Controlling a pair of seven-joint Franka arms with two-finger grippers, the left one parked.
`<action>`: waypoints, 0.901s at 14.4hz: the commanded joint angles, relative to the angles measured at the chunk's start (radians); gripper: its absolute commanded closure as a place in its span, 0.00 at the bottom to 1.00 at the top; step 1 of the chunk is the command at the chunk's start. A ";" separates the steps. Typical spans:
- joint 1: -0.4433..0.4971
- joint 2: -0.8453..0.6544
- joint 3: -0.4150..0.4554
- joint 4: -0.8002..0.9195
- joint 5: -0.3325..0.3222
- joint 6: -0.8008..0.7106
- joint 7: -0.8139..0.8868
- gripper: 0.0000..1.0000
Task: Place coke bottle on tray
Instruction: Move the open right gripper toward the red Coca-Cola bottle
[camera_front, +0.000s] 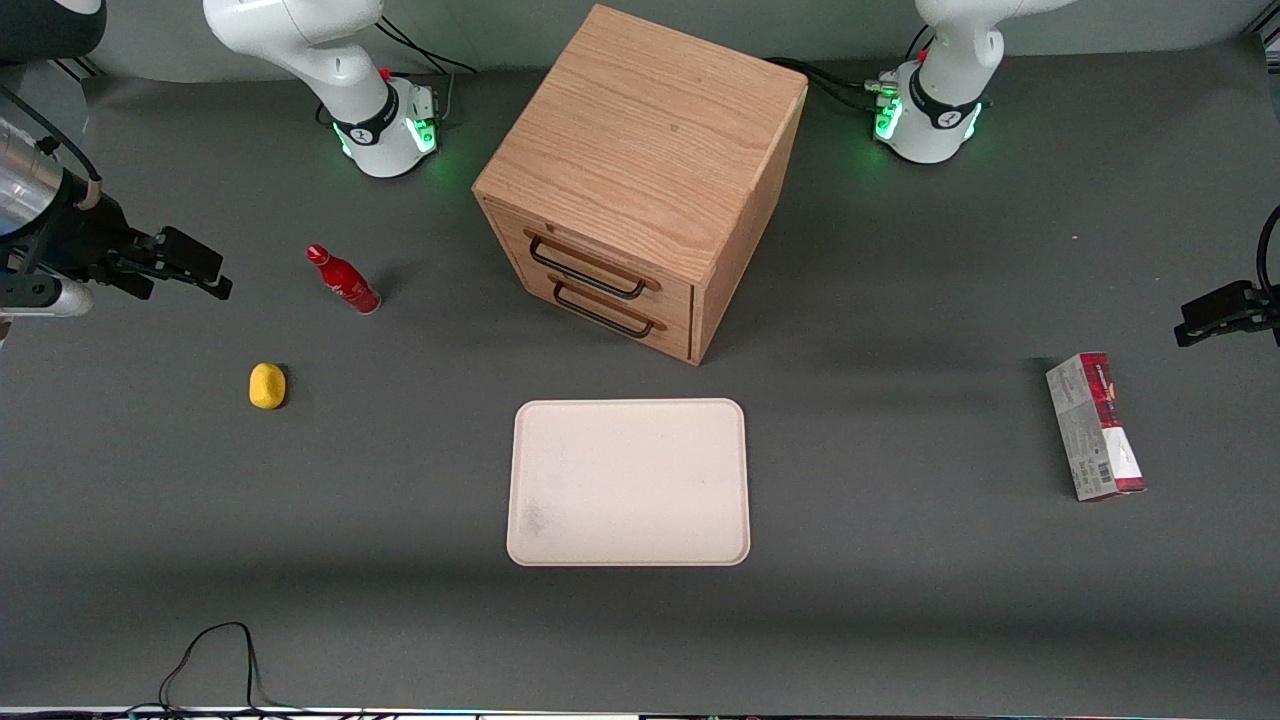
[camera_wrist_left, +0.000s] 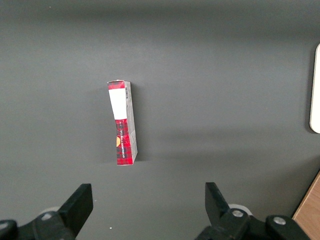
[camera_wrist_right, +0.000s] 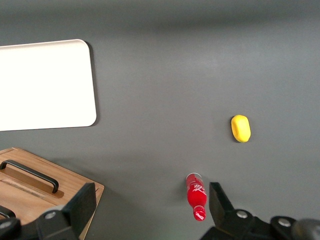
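Bottle (camera_front: 343, 281) stood on tabletop (camera_front: 900, 620), at about 10 o'clock from tray (camera_front: 628, 482). Gripper (camera_front: 205, 272), jaws wide and empty, hovered beside bottle, apart.

Robotics lab: two arm bases (camera_front: 385, 135) bolted to a grey mat-covered table (camera_front: 900, 600), trailing cables (camera_front: 215, 650).

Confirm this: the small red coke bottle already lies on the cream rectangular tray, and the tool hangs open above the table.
Wrong on one count. The small red coke bottle stands on the grey table, not on the cream rectangular tray, as the front view shows. The tool does hang open above the table.
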 joint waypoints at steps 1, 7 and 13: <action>0.007 0.024 0.001 0.048 -0.017 -0.030 0.010 0.00; 0.011 -0.043 0.006 -0.077 -0.042 -0.079 0.002 0.00; 0.011 -0.408 0.009 -0.727 -0.109 0.262 0.002 0.00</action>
